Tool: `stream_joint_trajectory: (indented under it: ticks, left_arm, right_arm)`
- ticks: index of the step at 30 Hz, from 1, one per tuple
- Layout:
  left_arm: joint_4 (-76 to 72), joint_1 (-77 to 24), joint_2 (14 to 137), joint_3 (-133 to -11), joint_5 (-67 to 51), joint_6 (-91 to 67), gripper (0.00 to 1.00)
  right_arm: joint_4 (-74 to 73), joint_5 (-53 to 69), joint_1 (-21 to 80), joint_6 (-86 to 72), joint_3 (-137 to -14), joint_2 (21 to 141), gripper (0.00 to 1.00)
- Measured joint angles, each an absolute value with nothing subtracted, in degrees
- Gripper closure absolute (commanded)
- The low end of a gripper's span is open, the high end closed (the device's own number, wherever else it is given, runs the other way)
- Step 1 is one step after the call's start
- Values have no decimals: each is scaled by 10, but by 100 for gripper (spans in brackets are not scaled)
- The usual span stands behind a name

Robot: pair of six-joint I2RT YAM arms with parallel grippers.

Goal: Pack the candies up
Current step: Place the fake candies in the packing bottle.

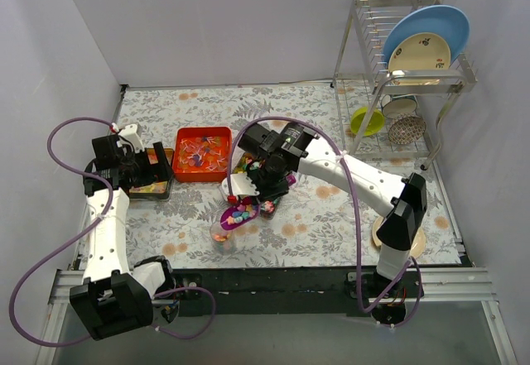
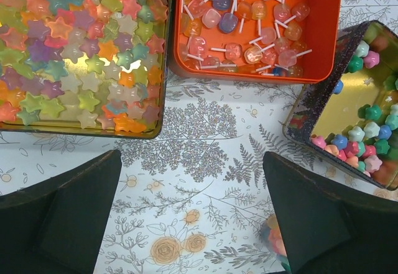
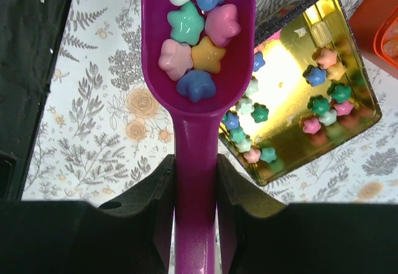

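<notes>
My right gripper (image 3: pixel 196 187) is shut on the handle of a purple scoop (image 3: pixel 198 109). The scoop's bowl holds several pastel star-shaped candies (image 3: pixel 186 25) in pink, blue, yellow and green. From above, the loaded scoop (image 1: pixel 240 214) hangs over the table just beyond a small clear container (image 1: pixel 221 237). More candies (image 3: pixel 317 106) lie in a gold-lined dark tin (image 3: pixel 292 162) right of the scoop. My left gripper (image 2: pixel 193 218) is open, high over the bare floral cloth, with nothing between its fingers (image 2: pixel 62 212). In the top view the left gripper (image 1: pixel 156 166) sits at the left.
A gold tin (image 2: pixel 163 69) full of translucent star sweets lies at the left wrist view's upper left. Beside it is an orange tray (image 2: pixel 329 38) of lollipops, and a glittery dark tin (image 2: pixel 311 100) is at the right. A dish rack (image 1: pixel 414 50) with plates stands at the back right.
</notes>
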State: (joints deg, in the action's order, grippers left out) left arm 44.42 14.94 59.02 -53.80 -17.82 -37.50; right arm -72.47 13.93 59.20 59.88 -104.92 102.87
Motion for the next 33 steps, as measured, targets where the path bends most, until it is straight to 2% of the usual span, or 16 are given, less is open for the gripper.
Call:
stream_joint_trajectory:
  ticks: [13,33]
  left_arm:
    - [429,154,585,-532,-199,-386,2]
    - [419,160,562,-529,-230,-401,2]
  right_arm:
    - [-739,-6,697,615,-1086,1034,99]
    - [-740,-164,753,625,-1110,1049,99]
